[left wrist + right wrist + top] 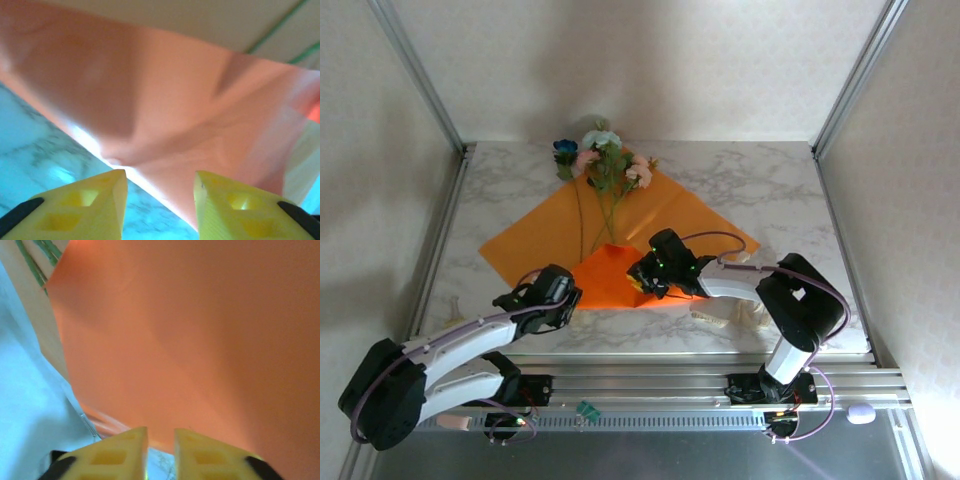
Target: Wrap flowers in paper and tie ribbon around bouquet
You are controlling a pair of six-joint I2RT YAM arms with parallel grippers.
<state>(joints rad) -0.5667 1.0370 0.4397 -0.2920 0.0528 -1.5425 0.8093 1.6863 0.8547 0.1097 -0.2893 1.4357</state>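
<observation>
Left arm low, reaching from near-left across desk (760,170). Left gripper (570,295) at left edge of folded-up corner, jaws moderately apart, holding nothing; paper edge just ahead of fingertips (112,182).

Right arm bent back leftward. Right gripper (642,278) at right side of same fold, jaws narrow with slim gap; cannot tell if paper pinched.

Paper (690,215) orange, laid as diamond mid-desk, near corner turned over stems. Flowers (605,160) on it, heads at far corner.
</observation>
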